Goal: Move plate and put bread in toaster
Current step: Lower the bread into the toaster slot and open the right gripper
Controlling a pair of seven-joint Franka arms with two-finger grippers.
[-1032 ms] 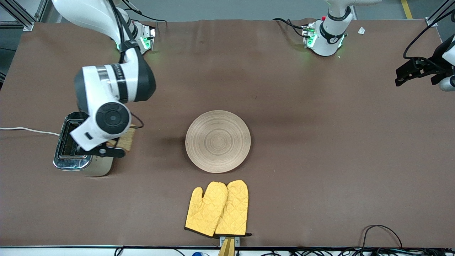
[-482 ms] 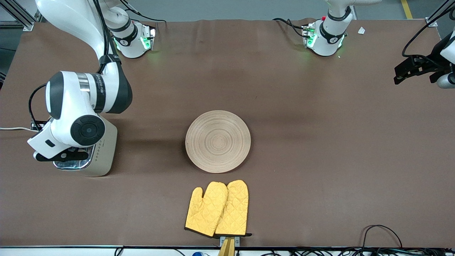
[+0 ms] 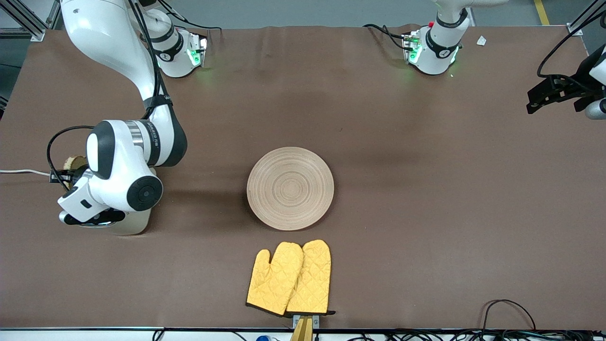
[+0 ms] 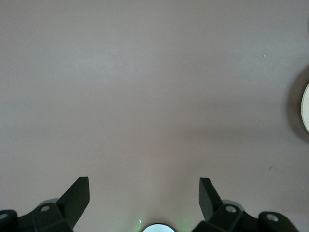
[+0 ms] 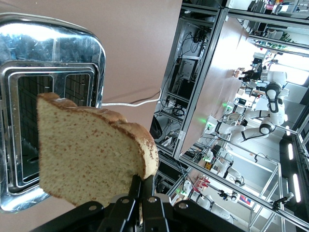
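My right gripper [image 3: 68,176] is shut on the bread [image 5: 91,154], a speckled brown slice pinched at its crust edge. It holds the slice in the air over the toaster [image 5: 53,72], whose chrome top and two slots show just under the slice. In the front view the right arm covers most of the toaster [image 3: 128,228], and only a corner of the bread [image 3: 74,163] peeks out. The wooden plate [image 3: 290,188] lies bare at mid-table. My left gripper [image 3: 544,97] waits open at the left arm's end of the table, above bare cloth.
A pair of yellow oven mitts [image 3: 289,278] lies nearer the front camera than the plate. The toaster's white cord [image 3: 23,171] runs off the table's end. The plate's rim [image 4: 305,106] shows at the edge of the left wrist view. Cables lie along the front edge.
The right arm has carried the bread from beside the toaster's plate-facing side across to above its top, and its wrist has turned. The left arm has barely moved.
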